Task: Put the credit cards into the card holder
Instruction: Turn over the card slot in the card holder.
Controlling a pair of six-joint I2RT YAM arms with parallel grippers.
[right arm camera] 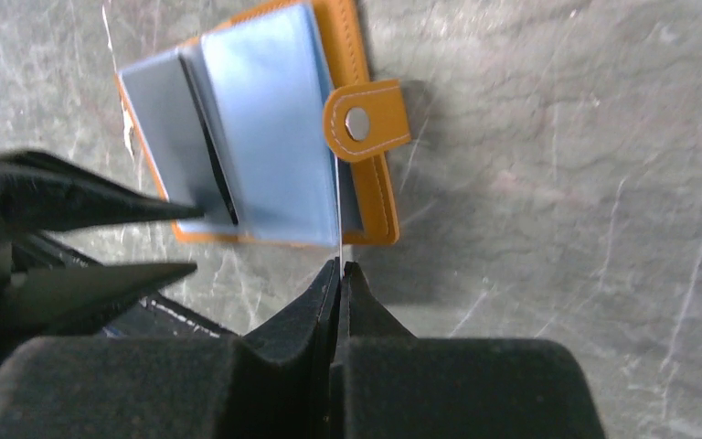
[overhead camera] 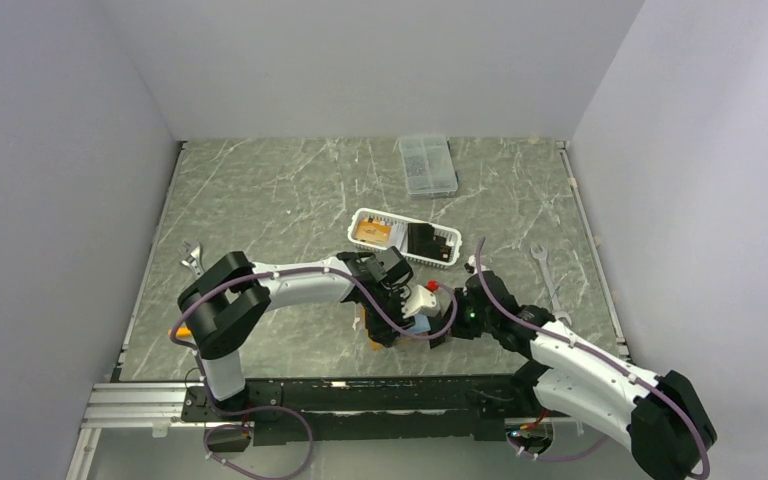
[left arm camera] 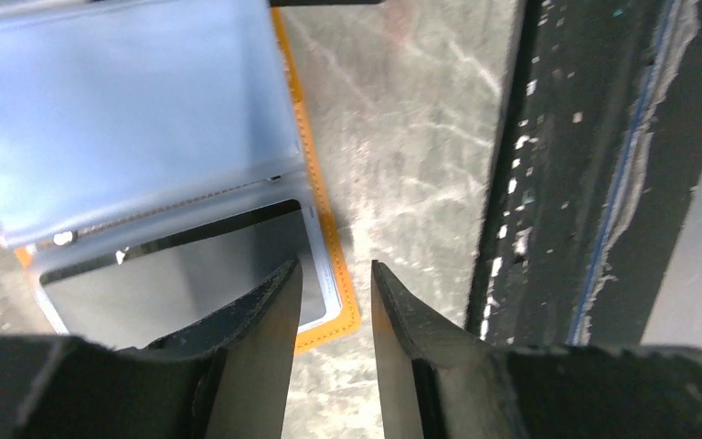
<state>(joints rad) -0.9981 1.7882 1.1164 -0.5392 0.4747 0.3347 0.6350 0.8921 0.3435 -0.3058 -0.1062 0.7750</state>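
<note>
The orange card holder (right arm camera: 366, 119) lies open on the marble table, pale blue sleeves up, between the two arms (overhead camera: 372, 330). A black credit card (left arm camera: 174, 274) sits inside one clear sleeve; its dark edge also shows in the right wrist view (right arm camera: 218, 178). My left gripper (left arm camera: 334, 265) is open at the holder's orange corner (left arm camera: 329, 238), one finger over the sleeved card, nothing between the fingers. My right gripper (right arm camera: 340, 265) is shut on a black card seen edge-on, held over the holder. From above, both grippers meet over the holder (overhead camera: 395, 318) (overhead camera: 442, 318).
A white slotted basket (overhead camera: 448, 250) behind the holder contains an orange-gold card (overhead camera: 372, 233) and a black card (overhead camera: 422, 240). A clear compartment box (overhead camera: 427, 165) stands farther back. Wrenches lie at left (overhead camera: 192, 258) and right (overhead camera: 548, 275). The black base rail (left arm camera: 594, 183) runs close by.
</note>
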